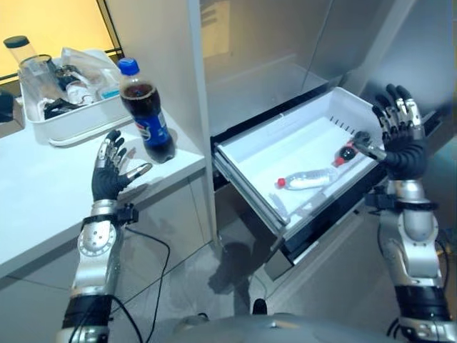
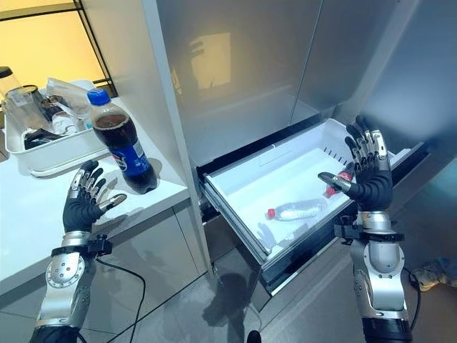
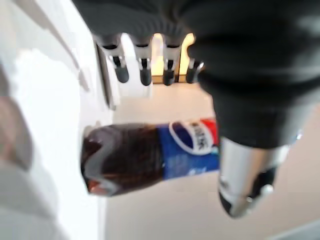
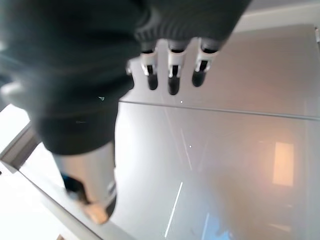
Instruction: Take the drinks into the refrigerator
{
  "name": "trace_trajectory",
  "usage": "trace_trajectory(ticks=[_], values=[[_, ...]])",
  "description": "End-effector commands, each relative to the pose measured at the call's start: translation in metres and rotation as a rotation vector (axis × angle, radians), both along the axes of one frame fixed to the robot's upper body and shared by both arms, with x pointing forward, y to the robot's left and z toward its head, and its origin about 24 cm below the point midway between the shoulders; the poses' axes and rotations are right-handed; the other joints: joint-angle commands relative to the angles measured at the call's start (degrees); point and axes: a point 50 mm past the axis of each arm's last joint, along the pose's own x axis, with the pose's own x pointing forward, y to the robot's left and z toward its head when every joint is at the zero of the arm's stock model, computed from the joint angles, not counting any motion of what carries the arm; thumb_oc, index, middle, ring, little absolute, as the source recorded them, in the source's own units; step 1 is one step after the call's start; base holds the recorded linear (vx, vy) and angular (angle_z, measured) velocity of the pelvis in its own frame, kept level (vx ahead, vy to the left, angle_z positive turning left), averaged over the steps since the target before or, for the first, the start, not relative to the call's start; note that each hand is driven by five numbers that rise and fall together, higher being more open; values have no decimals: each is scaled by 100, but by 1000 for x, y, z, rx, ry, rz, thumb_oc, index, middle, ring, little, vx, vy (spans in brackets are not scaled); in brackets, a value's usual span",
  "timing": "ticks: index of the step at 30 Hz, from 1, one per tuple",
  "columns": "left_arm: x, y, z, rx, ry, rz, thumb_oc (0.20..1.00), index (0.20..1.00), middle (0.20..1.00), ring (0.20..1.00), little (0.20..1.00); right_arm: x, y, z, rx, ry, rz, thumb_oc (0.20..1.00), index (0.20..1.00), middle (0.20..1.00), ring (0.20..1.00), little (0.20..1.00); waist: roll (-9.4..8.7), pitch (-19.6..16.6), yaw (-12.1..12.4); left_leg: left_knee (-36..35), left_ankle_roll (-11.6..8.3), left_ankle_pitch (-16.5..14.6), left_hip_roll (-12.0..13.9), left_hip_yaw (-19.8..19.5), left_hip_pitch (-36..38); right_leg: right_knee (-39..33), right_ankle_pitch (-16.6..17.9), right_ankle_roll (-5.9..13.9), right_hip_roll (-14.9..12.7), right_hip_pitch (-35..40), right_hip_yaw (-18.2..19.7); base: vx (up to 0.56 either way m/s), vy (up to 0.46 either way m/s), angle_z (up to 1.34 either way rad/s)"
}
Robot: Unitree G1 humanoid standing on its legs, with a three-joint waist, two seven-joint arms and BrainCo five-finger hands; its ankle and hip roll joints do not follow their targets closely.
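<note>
A dark cola bottle with a blue cap and blue label stands upright on the white counter, close to its right edge. My left hand is raised just left of the bottle, fingers straight and spread, not touching it; the cola bottle appears past its fingers in the left wrist view. The white refrigerator drawer is pulled out. In it lie a clear bottle with a red cap and a small dark bottle. My right hand is held open above the drawer's right end, holding nothing.
A white tray with a jar, bags and other items sits at the back of the counter. The tall grey refrigerator wall rises between counter and drawer. The open drawer juts out over the floor.
</note>
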Motion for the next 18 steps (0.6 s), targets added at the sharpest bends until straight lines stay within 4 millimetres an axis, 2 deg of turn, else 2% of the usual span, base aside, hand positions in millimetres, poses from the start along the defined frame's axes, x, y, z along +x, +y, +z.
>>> trace_trajectory(ticks=[1,15,18], values=[[18,5,21,89,-74,6,1000,1000,1000,1000,1000,-7,13,42,-23,-204,93,1000,1000,1000,1000,1000,-64,-109,-100,7,79,-397,-81,-145,89,478,-223,482,-295,73,-139,29,-1,-5],[24,11,2,57,6,64,1000,1000,1000,1000,1000,-14,14,43,-18,-219,123,1000,1000,1000,1000,1000,-26,-129,-281,7,73,-428,-72,85,195,510,-252,476,-217,44,70,17,1,-9],[26,15,0,74,23,92,1000,1000,1000,1000,1000,-15,15,42,-16,-213,130,1000,1000,1000,1000,1000,-23,-166,-308,7,72,-516,-61,94,249,485,-304,492,-198,94,99,25,-3,-13]])
